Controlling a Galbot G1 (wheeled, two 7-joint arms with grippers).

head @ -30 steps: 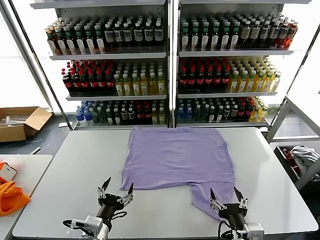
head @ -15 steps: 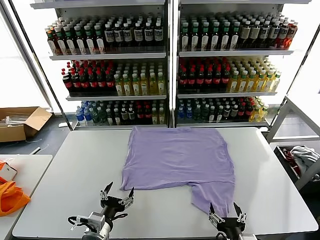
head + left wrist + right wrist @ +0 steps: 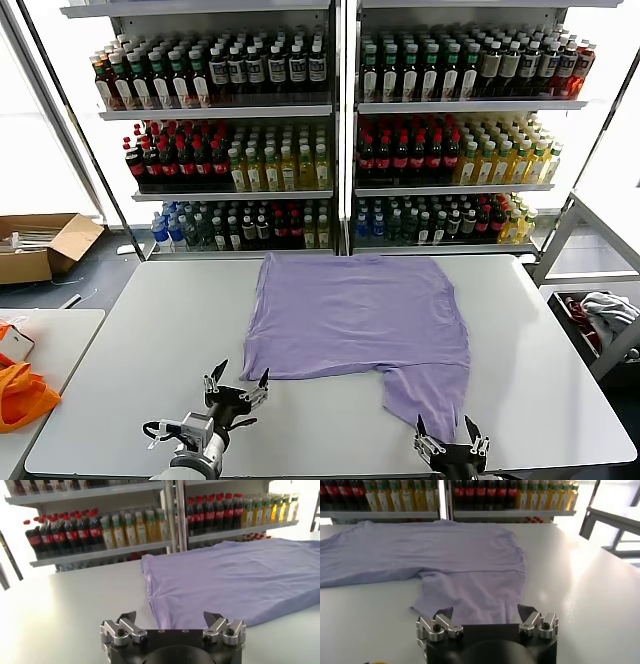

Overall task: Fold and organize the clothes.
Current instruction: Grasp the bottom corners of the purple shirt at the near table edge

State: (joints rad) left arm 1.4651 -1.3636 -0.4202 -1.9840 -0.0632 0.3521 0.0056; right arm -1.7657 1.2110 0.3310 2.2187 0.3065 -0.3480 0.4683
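A lavender T-shirt (image 3: 355,315) lies flat on the white table (image 3: 130,350), folded into a block, with one flap (image 3: 425,395) sticking out toward the near right edge. My left gripper (image 3: 240,382) is open and empty, low over the table just short of the shirt's near left corner (image 3: 152,605). My right gripper (image 3: 442,433) is open and empty at the table's near edge, just short of the flap's hem (image 3: 470,612). The shirt (image 3: 240,575) fills the far side of both wrist views.
Shelves of bottles (image 3: 330,130) stand behind the table. A cardboard box (image 3: 40,245) sits on the floor at far left. Orange fabric (image 3: 20,395) lies on a side table at left. A grey-white cloth bundle (image 3: 605,310) sits in a bin at right.
Both grippers have moved down toward the table top, near the shirt. The right one is still close to the flap. The shirt has not moved.
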